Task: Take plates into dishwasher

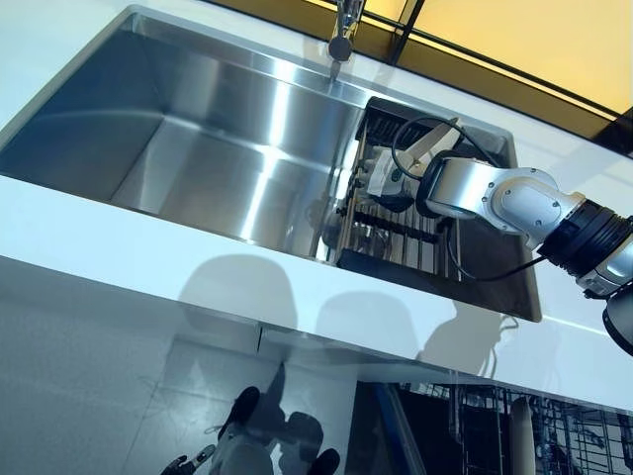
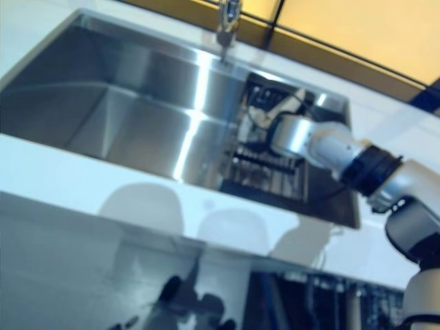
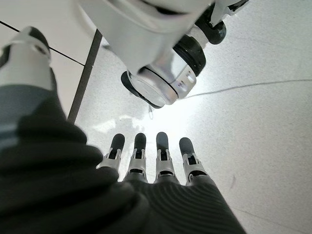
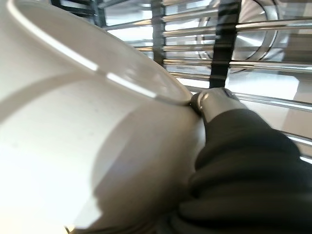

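A white plate [image 4: 83, 146] fills most of the right wrist view, standing in the wire drying rack [image 1: 396, 237] at the right end of the sink. Its white edge shows above the hand in the left eye view [image 1: 427, 145]. My right hand [image 1: 383, 181] reaches into the rack from the right, and its thumb [image 4: 214, 100] lies curled over the plate's rim with the plate against the palm. My left hand [image 3: 151, 161] hangs low over the floor with straight fingers and holds nothing.
The steel sink [image 1: 198, 129] is sunk in a white counter [image 1: 119, 247], with a faucet [image 1: 341, 30] at its far rim. The open dishwasher's wire rack [image 1: 514, 426] shows below the counter's front edge at the lower right.
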Motion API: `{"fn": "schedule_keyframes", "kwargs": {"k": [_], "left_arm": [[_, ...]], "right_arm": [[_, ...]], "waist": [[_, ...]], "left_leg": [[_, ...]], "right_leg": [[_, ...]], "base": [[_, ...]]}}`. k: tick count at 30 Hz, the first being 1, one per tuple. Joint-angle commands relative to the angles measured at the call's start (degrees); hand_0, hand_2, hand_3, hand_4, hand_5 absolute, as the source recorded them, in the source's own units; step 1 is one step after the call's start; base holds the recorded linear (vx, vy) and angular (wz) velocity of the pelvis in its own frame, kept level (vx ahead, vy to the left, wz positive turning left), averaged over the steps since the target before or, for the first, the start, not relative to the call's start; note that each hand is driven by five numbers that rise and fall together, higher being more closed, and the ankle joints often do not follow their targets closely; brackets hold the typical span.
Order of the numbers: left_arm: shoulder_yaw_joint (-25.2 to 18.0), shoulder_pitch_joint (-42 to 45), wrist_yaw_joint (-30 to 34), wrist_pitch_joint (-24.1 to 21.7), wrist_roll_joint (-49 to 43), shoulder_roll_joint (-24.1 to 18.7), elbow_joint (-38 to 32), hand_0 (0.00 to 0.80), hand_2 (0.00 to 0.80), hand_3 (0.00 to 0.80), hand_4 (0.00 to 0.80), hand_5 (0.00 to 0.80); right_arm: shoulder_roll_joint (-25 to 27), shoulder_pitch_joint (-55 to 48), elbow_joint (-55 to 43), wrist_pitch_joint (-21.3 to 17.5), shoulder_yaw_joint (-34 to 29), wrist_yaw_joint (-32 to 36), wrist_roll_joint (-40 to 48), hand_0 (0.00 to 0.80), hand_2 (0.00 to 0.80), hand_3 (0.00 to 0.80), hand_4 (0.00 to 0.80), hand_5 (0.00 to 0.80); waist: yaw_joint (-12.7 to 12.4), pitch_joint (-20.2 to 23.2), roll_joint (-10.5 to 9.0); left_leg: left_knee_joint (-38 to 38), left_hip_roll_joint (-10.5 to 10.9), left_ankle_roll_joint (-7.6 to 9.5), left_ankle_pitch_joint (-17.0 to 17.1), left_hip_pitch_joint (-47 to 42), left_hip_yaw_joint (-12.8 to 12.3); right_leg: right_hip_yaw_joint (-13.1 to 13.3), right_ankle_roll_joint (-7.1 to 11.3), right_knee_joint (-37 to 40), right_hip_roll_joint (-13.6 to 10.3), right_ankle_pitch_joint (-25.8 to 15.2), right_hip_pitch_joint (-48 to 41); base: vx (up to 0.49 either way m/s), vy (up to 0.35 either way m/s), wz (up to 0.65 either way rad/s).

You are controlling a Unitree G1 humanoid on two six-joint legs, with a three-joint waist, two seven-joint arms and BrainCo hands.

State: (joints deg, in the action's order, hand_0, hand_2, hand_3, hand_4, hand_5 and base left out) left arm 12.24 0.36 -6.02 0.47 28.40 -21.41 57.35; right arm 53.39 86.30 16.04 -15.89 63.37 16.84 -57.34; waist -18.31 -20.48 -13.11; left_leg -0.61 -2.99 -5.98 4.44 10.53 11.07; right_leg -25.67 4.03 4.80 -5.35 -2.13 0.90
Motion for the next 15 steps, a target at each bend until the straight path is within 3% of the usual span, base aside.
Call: {"fn": "schedule_keyframes", "kwargs": {"k": [1,11,15], "left_arm": [[0.0,2.7,-0.7,-0.2,0.0,0.3,1.5,0.000,0.000,0.000,0.000,0.000],[-0.2,3.8,-1.2,-1.2,-1.1,1.2,3.3,0.000,0.000,0.000,0.000,0.000],[-0.7,4.3,-1.3,-1.5,-1.8,1.5,3.8,0.000,0.000,0.000,0.000,0.000]], "right_arm": [[3.9,0.5,-1.2,3.2,-1.4,-0.4,-0.5,0.800,0.800,0.800,0.800,0.800],[4.6,-0.3,-0.1,5.0,-3.0,0.8,3.0,0.800,0.800,0.800,0.800,0.800],[5.3,-1.0,0.7,6.4,-4.2,0.2,8.9,0.800,0.800,0.800,0.800,0.800]], "waist": [[-0.1,3.7,-0.69],[1.1,6.6,-0.52],[1.6,8.0,-0.57]], "left_leg": [[-4.4,1.8,3.14,2.8,-1.0,-3.0],[-4.4,2.0,3.45,1.9,-3.6,-3.8],[-4.4,2.2,3.60,1.4,-4.7,-4.1]], "right_leg": [[2.3,1.76,-2.8,-0.9,-1.1,0.4],[2.9,2.04,-2.0,-1.1,-1.5,-1.5],[3.4,2.13,-1.8,-1.2,-1.4,-2.4]], "base": [[0.039,0.004,-0.01],[0.025,0.009,-0.04],[0.042,0.006,-0.04]]}}
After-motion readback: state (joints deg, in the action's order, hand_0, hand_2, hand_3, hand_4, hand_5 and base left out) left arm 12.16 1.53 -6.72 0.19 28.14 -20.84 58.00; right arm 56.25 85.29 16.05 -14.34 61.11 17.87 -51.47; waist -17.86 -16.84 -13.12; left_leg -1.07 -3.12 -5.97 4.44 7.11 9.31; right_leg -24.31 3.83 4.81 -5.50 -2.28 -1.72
